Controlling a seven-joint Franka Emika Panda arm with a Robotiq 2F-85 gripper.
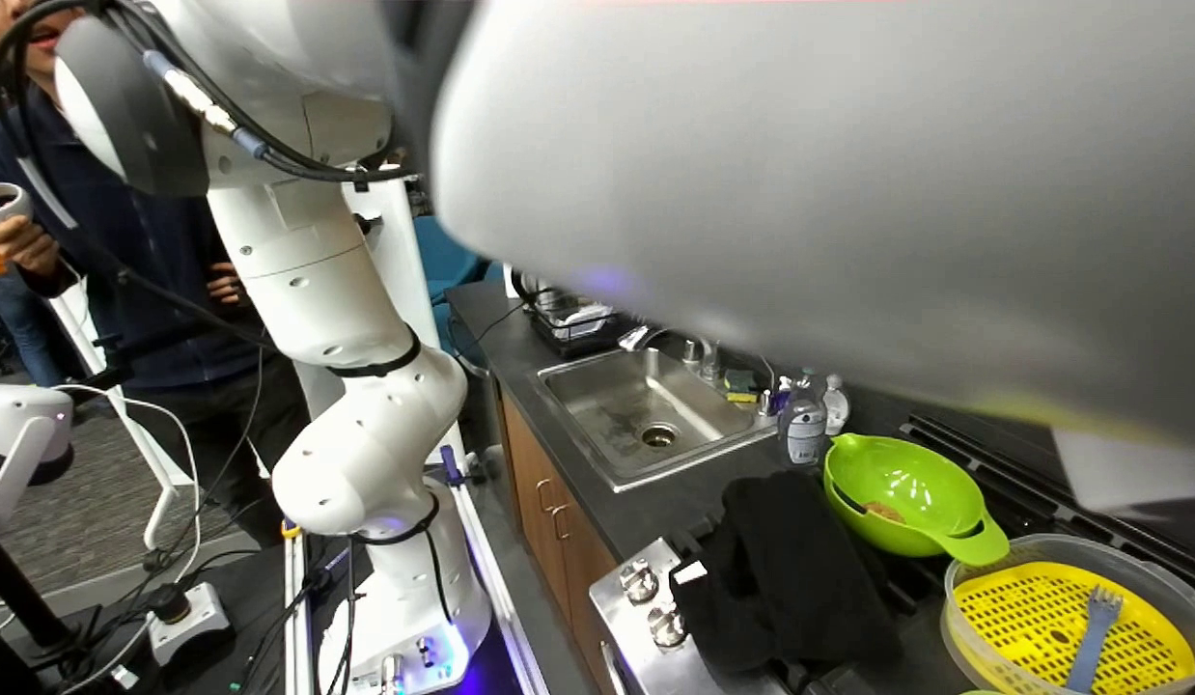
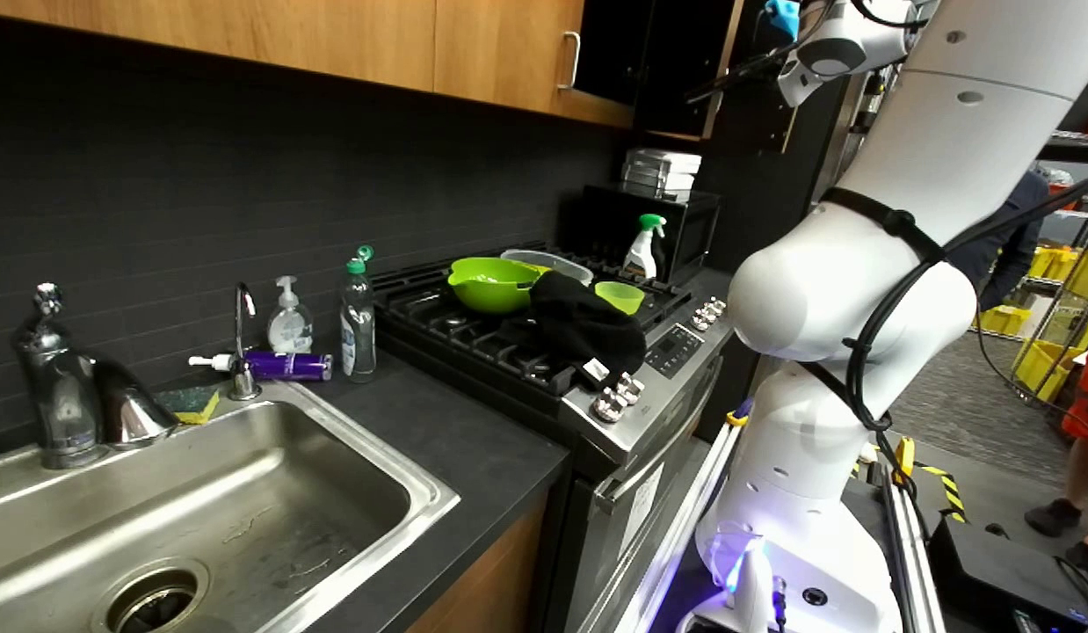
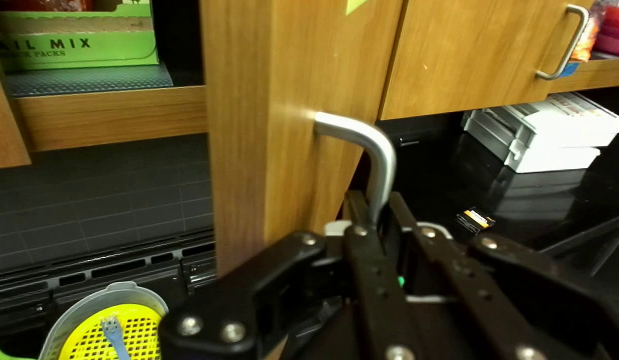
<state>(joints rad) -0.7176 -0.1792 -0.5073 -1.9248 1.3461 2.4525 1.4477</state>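
In the wrist view, a metal handle [image 3: 383, 155] sits just right of the middle of the frame, fixed to a wooden door [image 3: 309, 190]. The claw [image 3: 379, 207] is clamped on it, one black fingertip to each side of the bar. The door stands open, a tall slab through the centre of the frame. At the upper left a green box [image 3: 79, 50] sits in the cabinet. At the upper right is a second door [image 3: 459, 55] with its own pull [image 3: 564, 45]; below it, white cases [image 3: 559, 135] are stacked on a glossy black surface, with a small black and orange packet [image 3: 474, 220] lying nearer the claw. At the lower left, a clear tub [image 3: 124, 292] holds a yellow strainer [image 3: 139, 332] with a blue fork [image 3: 115, 336] on top.

In an exterior view, the stove [image 2: 676, 352] carries a green bowl [image 2: 491, 290] and a black cloth [image 2: 588, 325], and a clear bottle [image 2: 359, 325] stands on the table [image 2: 430, 426] beside the sink [image 2: 434, 501]. The robot arm [image 1: 810, 193] blocks the upper right in an exterior view.

The handle leaves the door pointing right and slightly down, then bends; its long axis runs nearly upright, lower end leaning a little left. The claw hides that end.
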